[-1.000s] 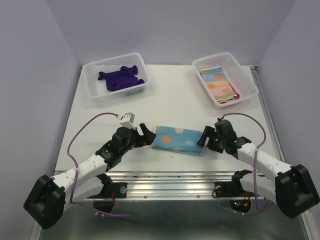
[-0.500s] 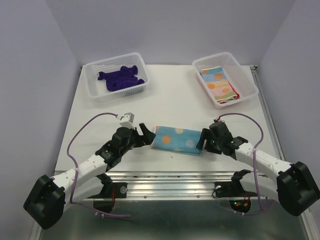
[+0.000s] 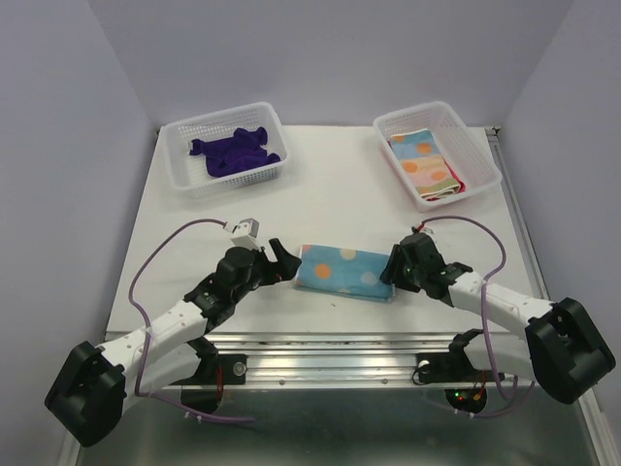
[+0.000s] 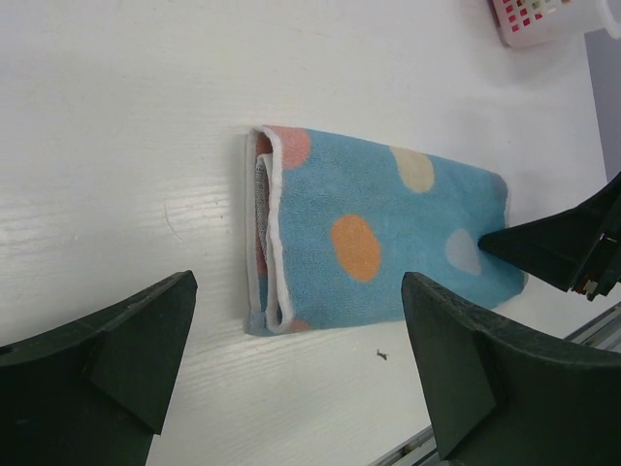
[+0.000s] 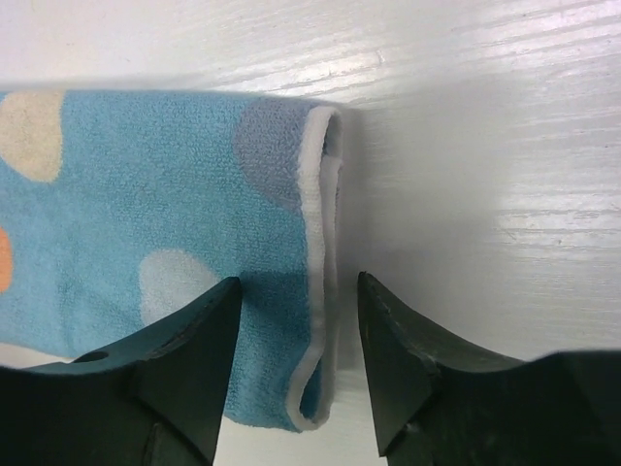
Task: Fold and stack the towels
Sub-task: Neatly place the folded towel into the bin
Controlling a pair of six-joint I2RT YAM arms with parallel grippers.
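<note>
**Folded towel lies between the two grippers, its ends lined up for a grasp**

The light blue terry towel with orange and cream spots lies flat on the white table. The right gripper straddles its white-hemmed end, one finger over the cloth and one past it. The jaws are narrowed but not pinching, probably set to take that edge. The left gripper is fully released, with the towel's other end just ahead of it, untouched.
</note>
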